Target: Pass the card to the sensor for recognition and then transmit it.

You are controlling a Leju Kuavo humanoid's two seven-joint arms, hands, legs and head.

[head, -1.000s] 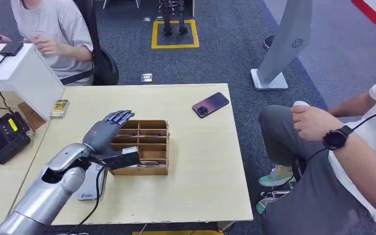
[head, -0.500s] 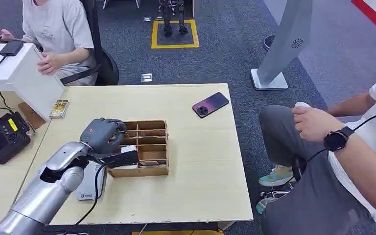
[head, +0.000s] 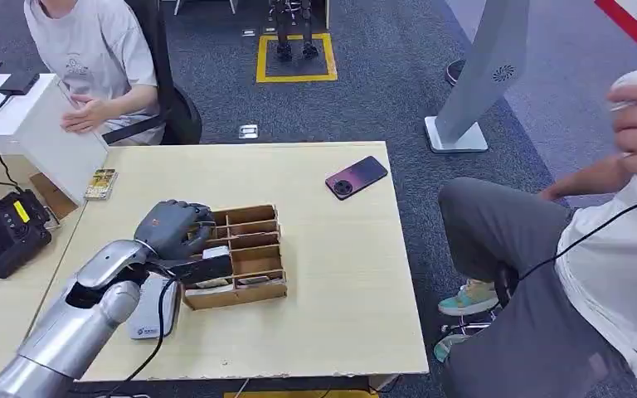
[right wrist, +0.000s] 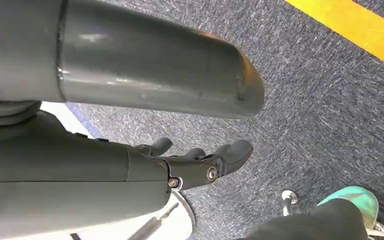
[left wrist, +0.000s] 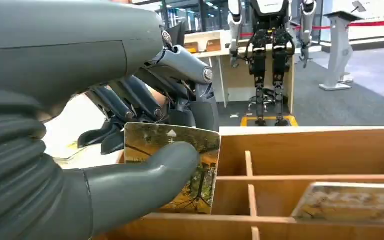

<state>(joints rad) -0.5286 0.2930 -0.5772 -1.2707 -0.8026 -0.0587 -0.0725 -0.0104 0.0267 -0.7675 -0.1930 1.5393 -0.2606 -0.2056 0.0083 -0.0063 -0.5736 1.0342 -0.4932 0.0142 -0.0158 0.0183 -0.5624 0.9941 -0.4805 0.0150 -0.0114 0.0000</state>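
Note:
A wooden divider box (head: 240, 296) sits on the light table, left of the middle. My left hand (head: 174, 228) reaches into its left compartments with fingers curled. In the left wrist view my thumb (left wrist: 145, 175) and dark fingers (left wrist: 130, 102) pinch a card (left wrist: 207, 170) printed with an autumn scene, standing upright at the box's edge. Another card (left wrist: 350, 202) lies in a neighbouring compartment. The white sensor pad (head: 153, 308) lies on the table under my left forearm. My right hand (right wrist: 200, 160) hangs over the carpet, fingers loosely bent and holding nothing.
A dark phone (head: 357, 177) lies at the table's far right. A black device (head: 4, 232), a white box (head: 46, 124) and a small card pack (head: 101, 183) are at the left. One person (head: 91, 50) sits at the far left. Another (head: 605, 274) sits close on the right.
My left hand's fingers curled down from flat into the box and closed on the card. The box swung slightly askew. The person on the right raised a hand.

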